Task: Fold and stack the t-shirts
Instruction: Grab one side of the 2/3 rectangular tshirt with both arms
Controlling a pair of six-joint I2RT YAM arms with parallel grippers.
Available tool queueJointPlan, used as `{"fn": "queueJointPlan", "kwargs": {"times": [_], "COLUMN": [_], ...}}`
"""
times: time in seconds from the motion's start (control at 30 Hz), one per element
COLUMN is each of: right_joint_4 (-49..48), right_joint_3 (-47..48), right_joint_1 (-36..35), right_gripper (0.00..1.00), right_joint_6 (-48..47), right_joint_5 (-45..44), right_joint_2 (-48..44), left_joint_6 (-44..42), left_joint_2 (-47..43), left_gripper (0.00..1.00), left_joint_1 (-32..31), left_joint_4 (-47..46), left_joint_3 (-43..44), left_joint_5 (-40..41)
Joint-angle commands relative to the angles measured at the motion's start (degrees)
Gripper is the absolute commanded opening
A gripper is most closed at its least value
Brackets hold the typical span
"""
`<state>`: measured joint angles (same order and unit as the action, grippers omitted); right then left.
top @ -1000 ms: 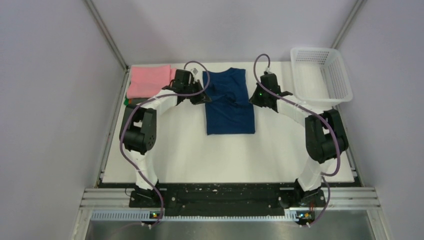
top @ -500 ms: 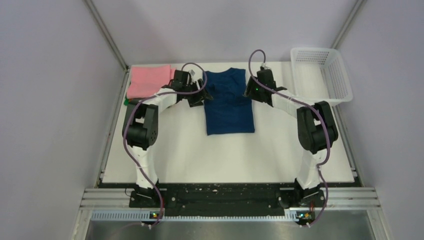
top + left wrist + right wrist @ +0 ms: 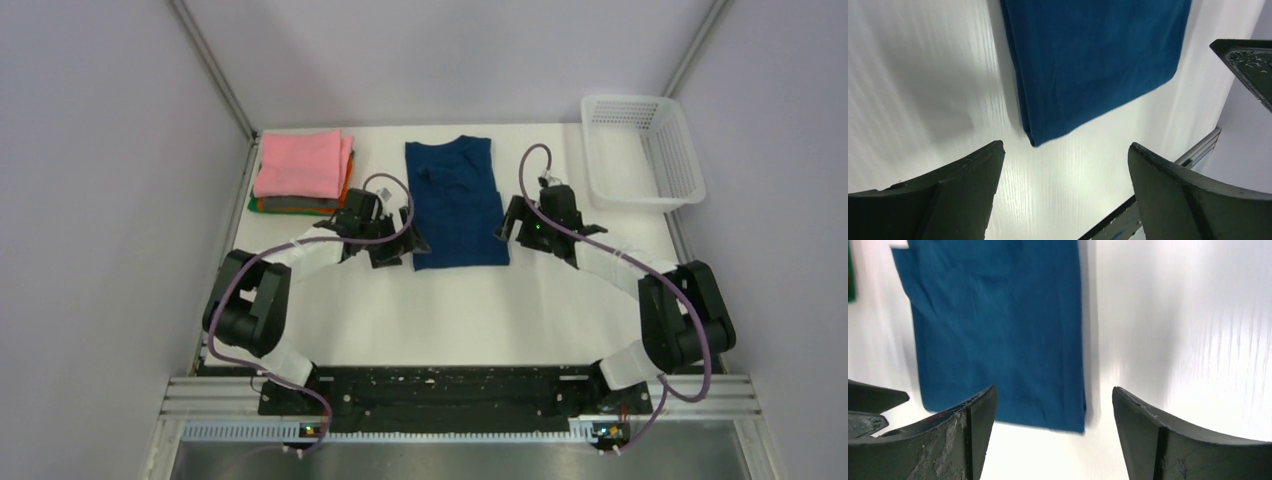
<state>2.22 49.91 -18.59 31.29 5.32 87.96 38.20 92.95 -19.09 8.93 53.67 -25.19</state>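
Observation:
A dark navy t-shirt [image 3: 455, 205] lies flat on the white table as a long, narrow rectangle. My left gripper [image 3: 402, 242] hangs open beside its near left corner, and my right gripper [image 3: 508, 226] hangs open beside its near right corner. In the left wrist view the navy shirt [image 3: 1093, 55] ends in a corner just ahead of the open left gripper [image 3: 1065, 150], which holds nothing. In the right wrist view the navy shirt [image 3: 998, 330] has its near right corner between the spread fingers of the right gripper [image 3: 1054, 390], ungripped. Folded pink, orange and green t-shirts [image 3: 300, 170] are stacked at the back left.
A white lattice basket [image 3: 640, 150] stands at the back right corner. Grey walls close in the table on three sides. The black mounting rail [image 3: 440, 385] runs along the near edge.
Both grippers were shut at the shirt's far sides a second ago. They have opened, let go, and drawn back toward me to the shirt's near corners.

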Motion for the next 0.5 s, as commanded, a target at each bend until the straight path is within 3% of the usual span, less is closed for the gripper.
{"fn": "queueJointPlan", "kwargs": {"times": [0.0, 0.33, 0.4, 0.47], "right_joint_4": [-1.69, -6.17, -6.26, -6.62], "right_joint_3": [-7.67, -11.32, -10.94, -10.68], "right_joint_1": [0.36, 0.34, 0.34, 0.34], "right_gripper": [0.85, 0.82, 0.81, 0.79], "right_joint_6": [1.85, 4.76, 4.83, 4.96], "right_joint_5": [1.72, 4.93, 5.24, 6.03], "right_joint_2": [-6.96, -6.17, -4.98, -3.75], "left_joint_6": [2.1, 4.82, 4.85, 4.94], "left_joint_2": [-2.43, 4.16, 5.24, 6.39], "left_gripper": [0.96, 0.71, 0.64, 0.5], "left_joint_1": [-2.75, -5.01, -5.37, -5.58], "left_joint_4": [-2.9, -6.34, -6.07, -5.48], "left_joint_3": [-4.78, -3.84, -3.31, -2.53], "left_joint_5": [2.65, 2.91, 3.57, 3.87]}}
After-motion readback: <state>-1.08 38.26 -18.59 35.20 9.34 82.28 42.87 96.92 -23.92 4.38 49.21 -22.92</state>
